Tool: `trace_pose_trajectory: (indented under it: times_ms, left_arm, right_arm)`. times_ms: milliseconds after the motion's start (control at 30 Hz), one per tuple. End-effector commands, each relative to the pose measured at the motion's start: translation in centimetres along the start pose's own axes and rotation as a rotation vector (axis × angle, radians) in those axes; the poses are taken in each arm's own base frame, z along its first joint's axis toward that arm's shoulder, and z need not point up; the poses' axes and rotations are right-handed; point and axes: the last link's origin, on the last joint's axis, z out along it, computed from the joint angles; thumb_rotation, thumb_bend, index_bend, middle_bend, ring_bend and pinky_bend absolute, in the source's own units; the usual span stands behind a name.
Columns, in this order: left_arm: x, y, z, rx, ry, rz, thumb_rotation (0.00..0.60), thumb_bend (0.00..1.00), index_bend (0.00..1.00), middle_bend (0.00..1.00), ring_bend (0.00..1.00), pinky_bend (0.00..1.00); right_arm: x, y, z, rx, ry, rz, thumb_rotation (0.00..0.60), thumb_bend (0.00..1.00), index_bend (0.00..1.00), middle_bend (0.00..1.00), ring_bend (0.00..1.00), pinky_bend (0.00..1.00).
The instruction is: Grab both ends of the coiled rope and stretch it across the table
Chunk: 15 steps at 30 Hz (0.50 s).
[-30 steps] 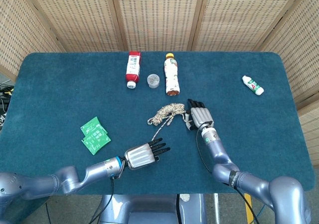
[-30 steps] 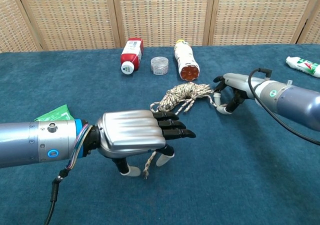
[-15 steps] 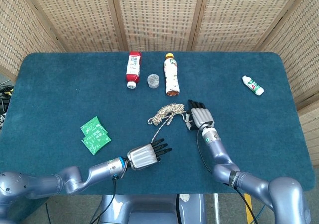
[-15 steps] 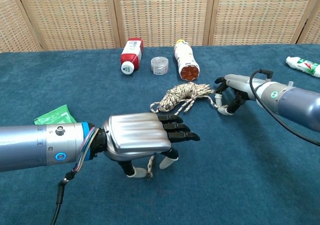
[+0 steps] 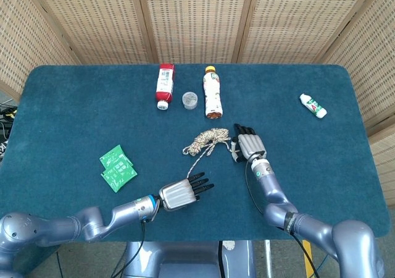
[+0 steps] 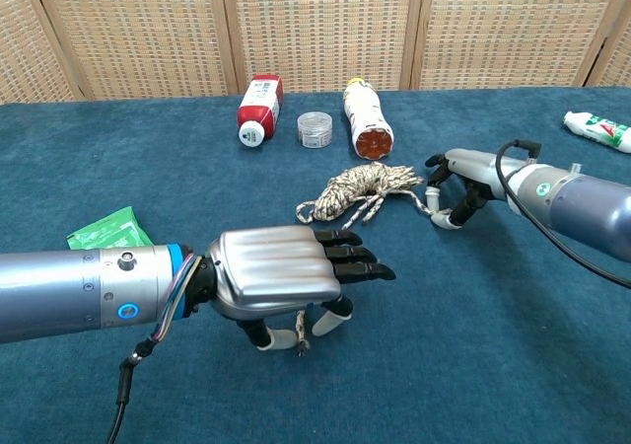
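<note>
The coiled beige rope (image 5: 207, 140) (image 6: 363, 188) lies mid-table, mostly still bunched. One thin tail runs toward me to my left hand (image 5: 182, 193) (image 6: 281, 279), which rests palm down near the front edge. That tail's end (image 6: 300, 330) lies under the hand between thumb and a finger. My right hand (image 5: 249, 146) (image 6: 459, 182) sits just right of the coil. Its curled fingers pinch the rope's other short end (image 6: 426, 201).
Behind the coil lie a red-and-white bottle (image 5: 164, 85), a small clear jar (image 5: 190, 99) and an orange-capped bottle (image 5: 212, 91). A white tube (image 5: 313, 105) is at the far right. Green packets (image 5: 117, 168) lie left of my left hand. The blue table cloth (image 5: 321, 167) spreads out to the right.
My left hand has drawn slightly nearer the front edge with the rope tail under it. My right hand has edged a little to the right. The coil has barely changed.
</note>
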Motion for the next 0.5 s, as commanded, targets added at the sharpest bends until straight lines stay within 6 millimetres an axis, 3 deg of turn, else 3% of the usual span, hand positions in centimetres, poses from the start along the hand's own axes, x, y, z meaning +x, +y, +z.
trace_pose_trajectory:
  times_ms: [33,500]
  left_arm:
    - [-0.01,-0.03,0.0,0.002,-0.001,-0.002,0.6,0.36,0.54,0.0,0.0,0.0]
    - [-0.02,-0.05,0.07,0.006,0.0,-0.002,0.6,0.41,0.62,0.0,0.0,0.0]
  right_arm:
    - [-0.02,0.01,0.01,0.001,0.0,-0.003,0.6,0.47,0.62,0.0,0.0,0.0]
    - [-0.04,0.17,-0.02,-0.002,-0.001,-0.005,0.6,0.47,0.62,0.0,0.0,0.0]
